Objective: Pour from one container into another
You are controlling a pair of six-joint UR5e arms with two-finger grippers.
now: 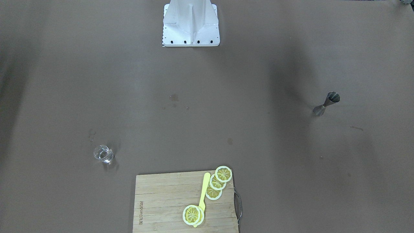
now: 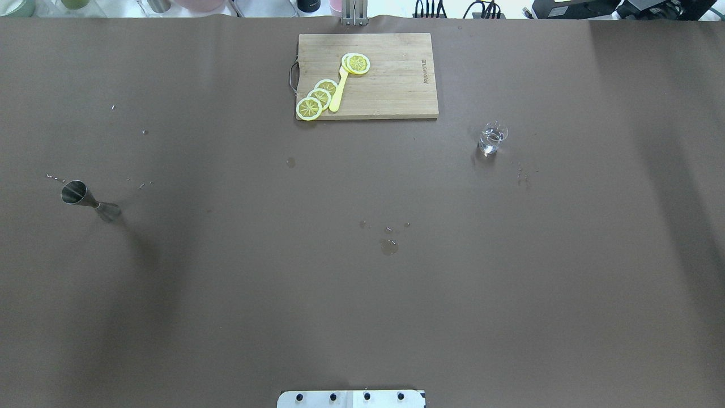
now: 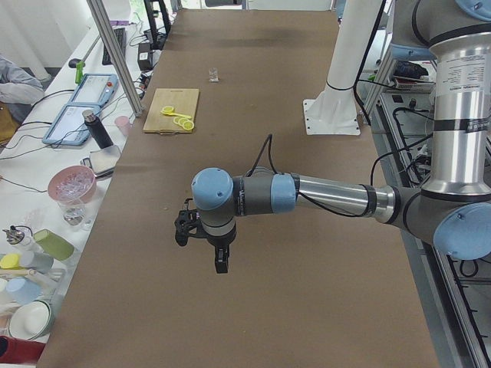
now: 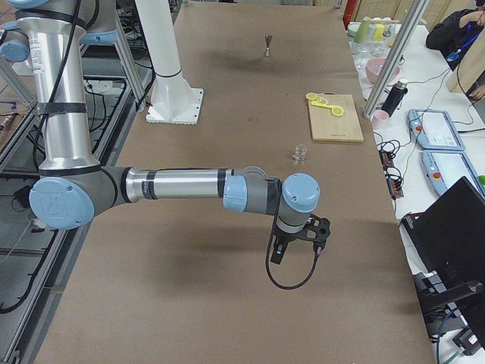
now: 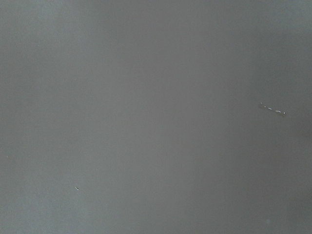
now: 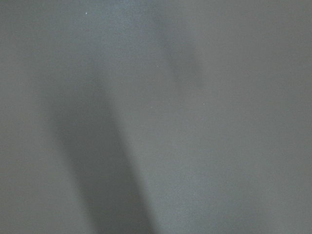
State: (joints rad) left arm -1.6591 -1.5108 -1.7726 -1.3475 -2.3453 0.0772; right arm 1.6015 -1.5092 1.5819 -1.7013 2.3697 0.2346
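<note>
Jaw state of left gripper (image 3: 207, 238) and right gripper (image 4: 297, 239): cannot tell, side views only. Jigger (image 2: 89, 200) upright, ahead of left jaws. Glass tumbler (image 2: 492, 137) upright, ahead of right jaws, nearer the right arm; both well apart.

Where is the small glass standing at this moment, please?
In the overhead view the glass stands upright on the table's right half, just beyond the right end of the cutting board, far from the metal jigger at the left.
</note>
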